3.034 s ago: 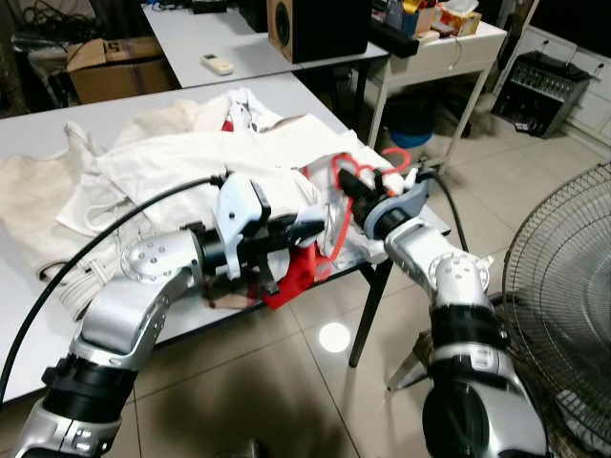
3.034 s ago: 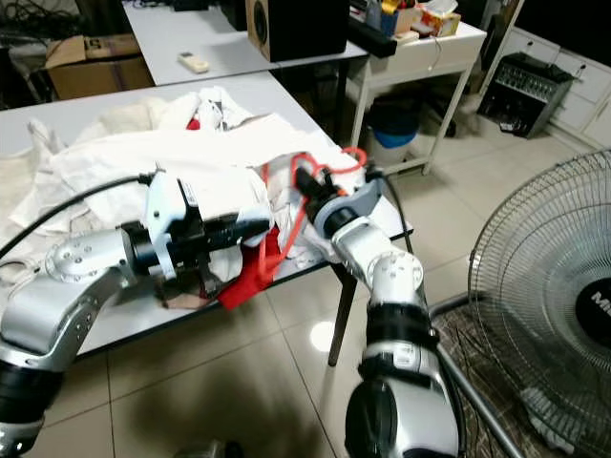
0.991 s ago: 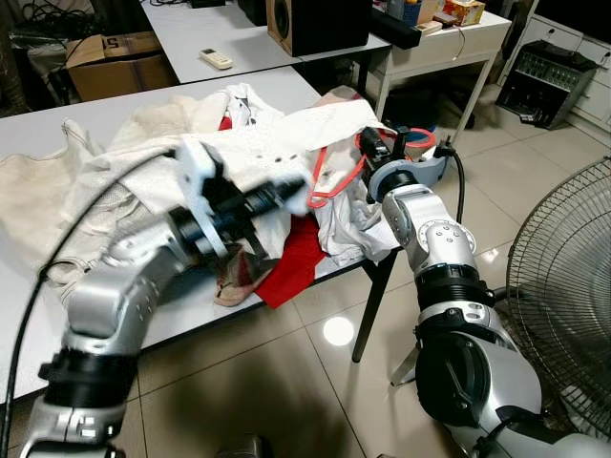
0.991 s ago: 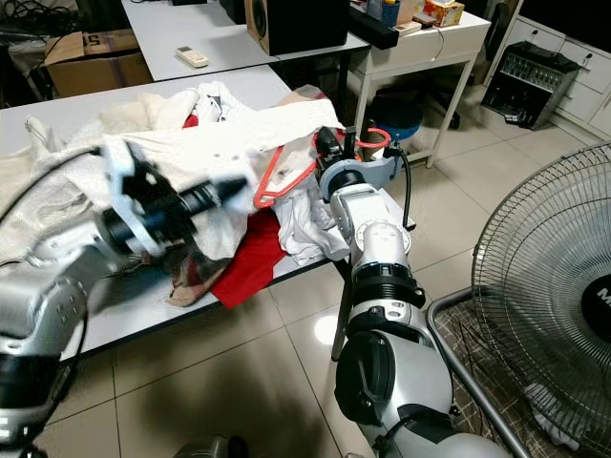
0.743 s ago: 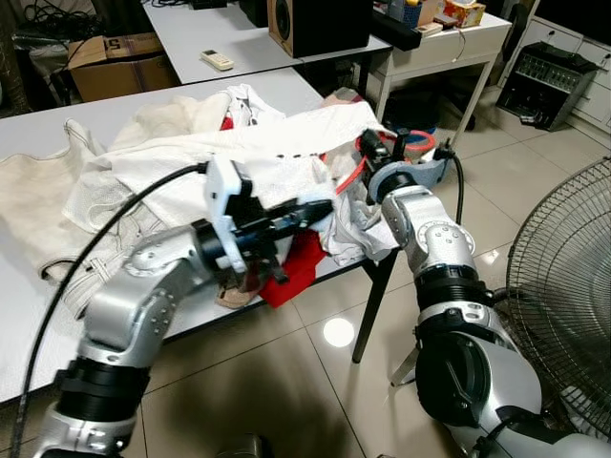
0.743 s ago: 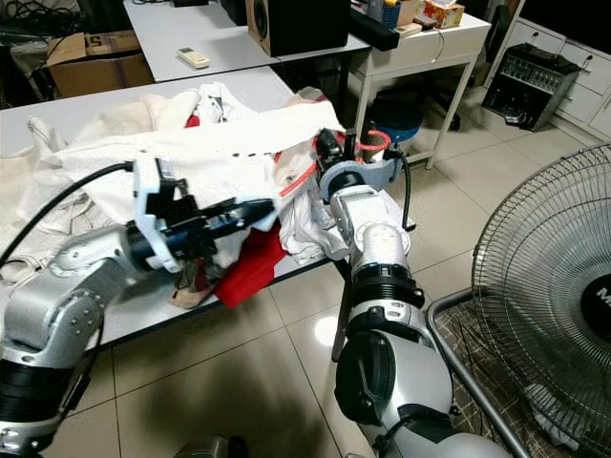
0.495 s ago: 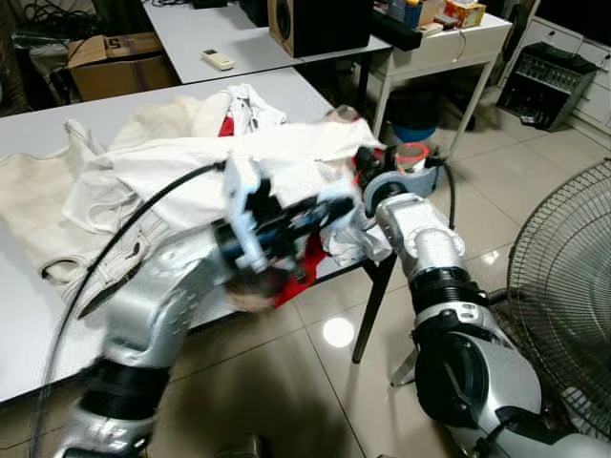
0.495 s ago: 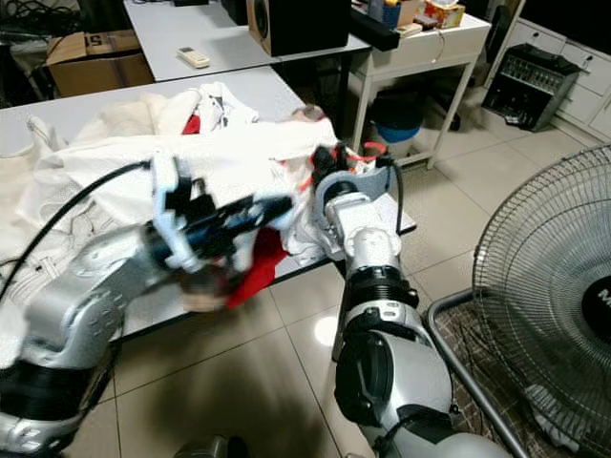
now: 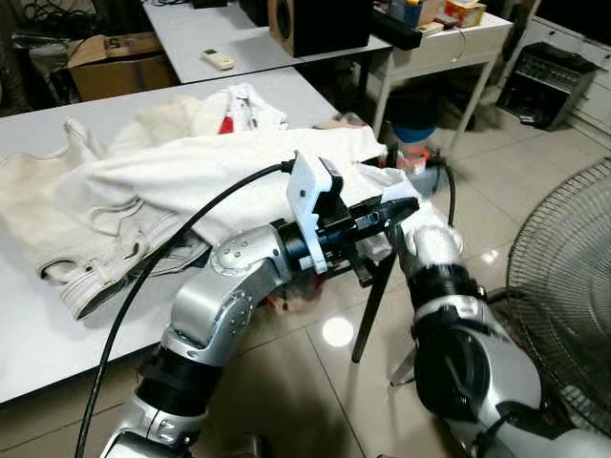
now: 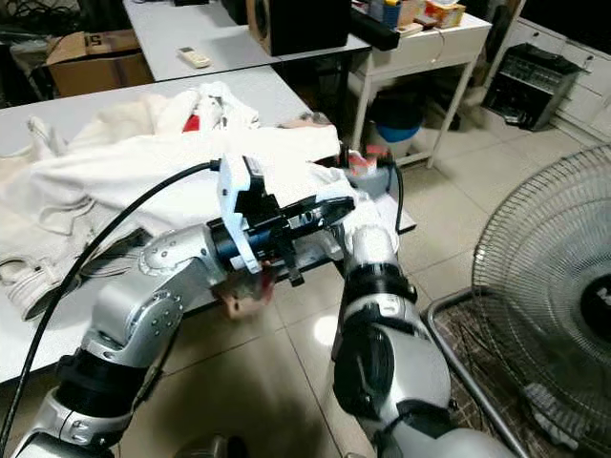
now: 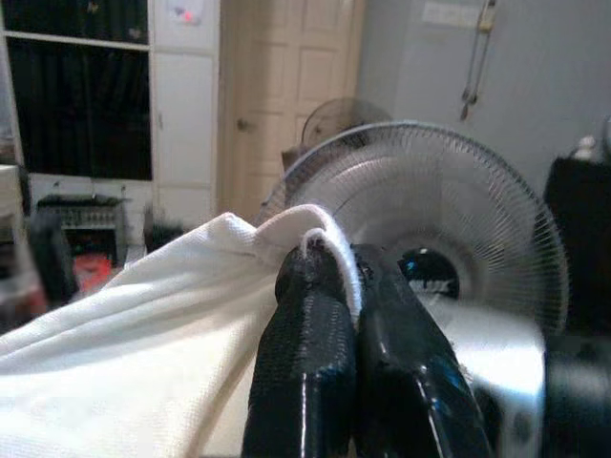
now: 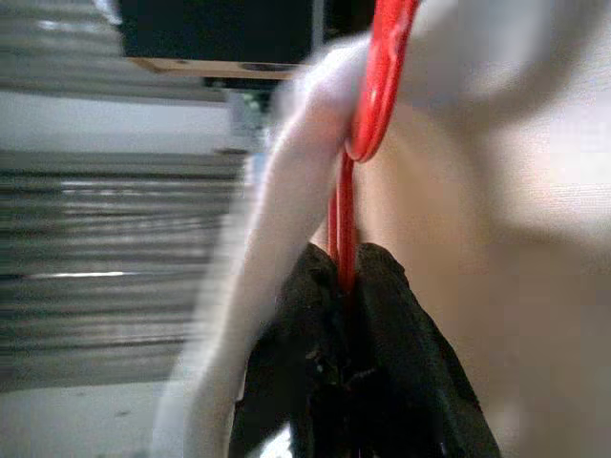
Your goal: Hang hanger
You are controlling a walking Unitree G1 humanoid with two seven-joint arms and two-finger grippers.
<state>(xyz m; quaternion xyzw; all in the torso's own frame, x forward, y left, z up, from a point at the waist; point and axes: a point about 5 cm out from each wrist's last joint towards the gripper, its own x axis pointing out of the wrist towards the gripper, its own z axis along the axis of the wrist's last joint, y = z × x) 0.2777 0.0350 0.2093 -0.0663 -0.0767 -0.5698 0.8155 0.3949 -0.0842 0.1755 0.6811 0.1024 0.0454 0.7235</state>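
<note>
A white garment point(image 9: 191, 167) lies spread over the grey table point(image 9: 48, 324), and its edge is drawn out past the table's right corner. My left gripper point(image 9: 401, 204) reaches across to that corner and is shut on a fold of the white cloth point(image 11: 307, 239). My right gripper point(image 12: 346, 277) is shut on the thin red hanger point(image 12: 372, 86), with white cloth draped around both. In the eye views the cloth covers the right gripper and most of the hanger; a blurred red bit point(image 10: 368, 153) shows by the corner.
A large standing fan point(image 9: 563, 277) is close on the right. Behind stand a white side table point(image 9: 449, 43), a speaker point(image 9: 315, 24), a second table with a remote point(image 9: 217, 59) and a cardboard box point(image 9: 115, 62). Tiled floor lies below.
My left gripper has pulled the white garment rightwards over the hanger and my right gripper. The red hanger and red cloth, plain earlier, are now mostly covered.
</note>
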